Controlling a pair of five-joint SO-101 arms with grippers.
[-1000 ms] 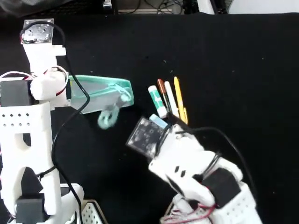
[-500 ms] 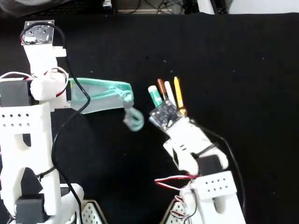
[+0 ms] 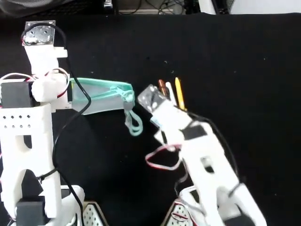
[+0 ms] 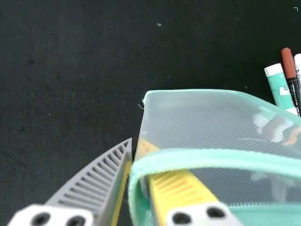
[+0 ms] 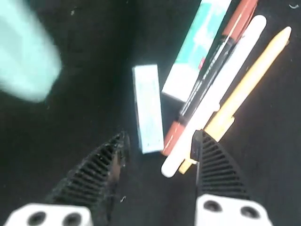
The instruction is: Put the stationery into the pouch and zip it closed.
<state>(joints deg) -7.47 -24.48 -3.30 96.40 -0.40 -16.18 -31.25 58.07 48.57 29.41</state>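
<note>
High view, pouch: We see a pale green mesh pouch held above the black table, left of centre. The left arm is at its left end, and its strap loops off its right end.
High view, stationery: A yellow pen and a brown pen poke out on the far side of the right arm. They lie just right of the pouch, apart from it.
Left wrist view, left gripper: The left gripper is clamped on the pouch's rim, with 1 yellow finger inside the mesh and 1 grey finger outside.
Left wrist view, mouth: The green zip edge arches over the inner finger, so we judge the mouth to be held open.
Right wrist view, right gripper: The right gripper hangs with its jaws part open and nothing between them.
Right wrist view, stationery: 5 pieces lie bunched on the table: a pale blue eraser, a green-and-white stick, the brown pen, a white pen and the yellow pen. The pen ends lie between the fingers.
Step in hand: We judge this to be the first pick, as all 5 pieces are outside the pouch.
Doing it well: We would take 1 piece at a time and centre the jaws across its width. The eraser lies a little clear of the others. The pens touch, so a wide closing could drag 2 along.
</note>
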